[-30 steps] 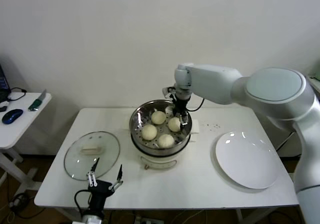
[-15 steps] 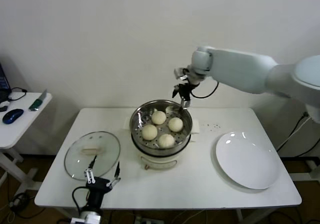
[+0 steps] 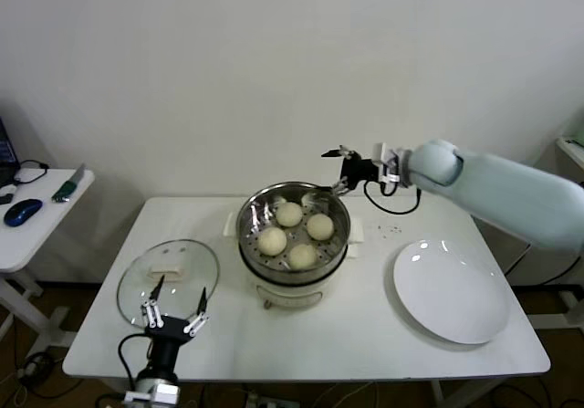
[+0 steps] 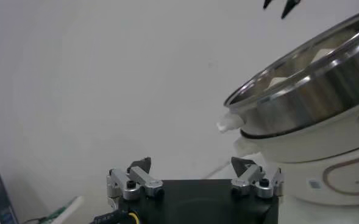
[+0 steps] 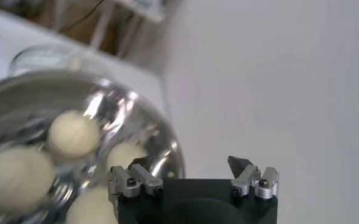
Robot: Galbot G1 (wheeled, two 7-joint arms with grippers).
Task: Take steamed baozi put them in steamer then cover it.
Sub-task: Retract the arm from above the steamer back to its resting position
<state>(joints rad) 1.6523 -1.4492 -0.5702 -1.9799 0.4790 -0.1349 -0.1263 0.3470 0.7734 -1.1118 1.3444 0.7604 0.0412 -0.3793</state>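
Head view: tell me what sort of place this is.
Probably a lab or office test room, not a kitchen: a bare white table against a blank wall, a steamer on it, and a side desk with a computer mouse.

Three cameras: one high on the head, one at each wrist.

From the head we look forward and down over the whole table (image 3: 365,335). Our left wrist view sits low by the table's near edge, looking up at the steamer (image 4: 313,103) wall. Our right wrist view looks down close over the steamer (image 5: 57,152), which all three share.
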